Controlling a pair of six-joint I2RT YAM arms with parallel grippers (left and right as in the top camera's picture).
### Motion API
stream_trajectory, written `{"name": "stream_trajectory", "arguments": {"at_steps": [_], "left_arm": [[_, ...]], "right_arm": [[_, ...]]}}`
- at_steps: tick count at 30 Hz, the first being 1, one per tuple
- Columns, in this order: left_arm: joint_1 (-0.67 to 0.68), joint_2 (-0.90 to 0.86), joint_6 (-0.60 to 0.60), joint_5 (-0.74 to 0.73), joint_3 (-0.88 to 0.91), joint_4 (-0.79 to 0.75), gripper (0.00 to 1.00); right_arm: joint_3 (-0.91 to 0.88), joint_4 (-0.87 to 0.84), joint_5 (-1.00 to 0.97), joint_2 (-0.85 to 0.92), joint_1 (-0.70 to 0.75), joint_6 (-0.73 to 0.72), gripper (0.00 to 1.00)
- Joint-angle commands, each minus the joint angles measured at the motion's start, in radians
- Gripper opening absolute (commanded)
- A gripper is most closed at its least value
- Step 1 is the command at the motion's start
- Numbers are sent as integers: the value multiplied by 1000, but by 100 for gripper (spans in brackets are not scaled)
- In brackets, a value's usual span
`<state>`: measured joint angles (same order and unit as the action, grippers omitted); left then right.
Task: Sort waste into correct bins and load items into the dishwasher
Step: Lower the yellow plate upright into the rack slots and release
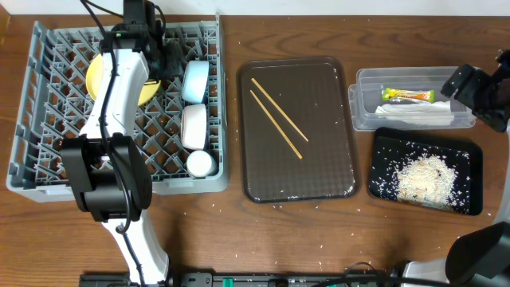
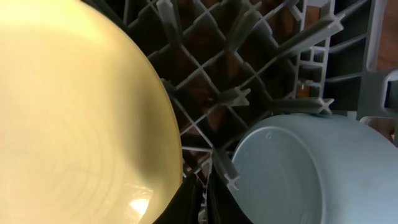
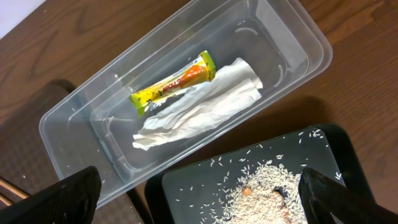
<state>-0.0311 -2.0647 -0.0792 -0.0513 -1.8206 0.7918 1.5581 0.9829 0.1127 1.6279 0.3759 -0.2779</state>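
Observation:
The grey dish rack (image 1: pixel 48 104) holds the yellow plate (image 1: pixel 96 76) on edge, the light blue bowl (image 1: pixel 195 81), the white bowl (image 1: pixel 194 126) and the small white cup (image 1: pixel 199 163). My left gripper (image 1: pixel 163 68) is at the top of the rack between plate (image 2: pixel 74 118) and blue bowl (image 2: pixel 311 174); its fingers (image 2: pixel 202 205) are shut and empty beside the plate's rim. The chopsticks (image 1: pixel 279 119) lie on the brown tray (image 1: pixel 335 159). My right gripper (image 1: pixel 466 100) is open and empty (image 3: pixel 205 199) above the black tray (image 3: pixel 186 193) and the clear tub (image 3: pixel 74 118).
The clear tub (image 1: pixel 366 112) holds the foil sachet (image 3: pixel 174 84) and the white paper piece (image 3: pixel 199 112). The black tray (image 1: pixel 470 159) holds a heap of rice (image 3: pixel 267 193). A few loose grains lie on the wooden table (image 1: pixel 239 211) round the brown tray.

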Motion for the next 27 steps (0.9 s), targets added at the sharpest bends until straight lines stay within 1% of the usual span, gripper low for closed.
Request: {"name": "stream_trajectory", "arguments": {"at_steps": [1, 8, 12, 15, 27], "left_arm": [[-3, -6, -12, -9, 2, -14, 8], [-23, 18, -4, -9, 1, -14, 7], [-45, 13, 35, -9, 2, 5, 7], [-58, 6, 41, -10, 8, 10, 7], [-27, -31, 41, -13, 52, 0, 7]], "right_arm": [[-2, 1, 0, 3, 3, -6, 99], [-2, 1, 0, 3, 3, -6, 99], [-2, 1, 0, 3, 3, -6, 99], [-2, 1, 0, 3, 3, -6, 99], [-2, 2, 0, 3, 3, -6, 99]]}}
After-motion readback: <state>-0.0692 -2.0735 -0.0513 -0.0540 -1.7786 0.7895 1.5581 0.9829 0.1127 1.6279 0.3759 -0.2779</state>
